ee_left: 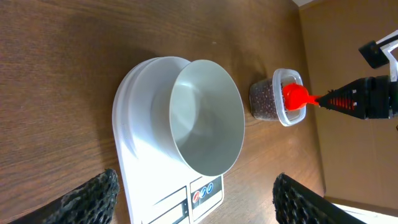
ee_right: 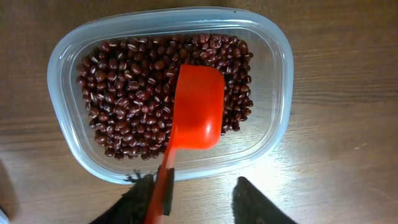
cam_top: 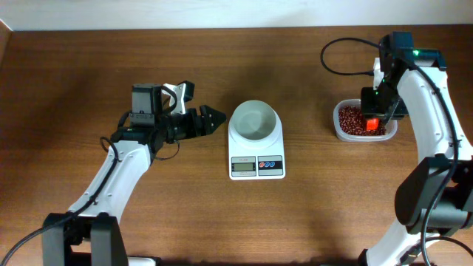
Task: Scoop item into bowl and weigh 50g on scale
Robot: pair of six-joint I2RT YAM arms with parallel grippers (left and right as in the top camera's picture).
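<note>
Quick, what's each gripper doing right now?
Left gripper: open, empty.
Right gripper: open, the red scoop handle between its fingers, not clamped.

Brown wooden table with white scale (centre) and clear container

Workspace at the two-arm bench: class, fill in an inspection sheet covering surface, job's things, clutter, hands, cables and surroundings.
Surface: brown wooden table, no spill seen.
Job's things: white bowl empty, standing on the scale; display too small to read. Beans in the clear container, red scoop lying on them.
Clutter: nothing seen.
Hands: left hand open, empty, beside the scale; right hand over the container, fingers apart, scoop handle against one finger.
Cables: black cable loops by the right arm.
Surroundings: pale wall behind the table.
</note>
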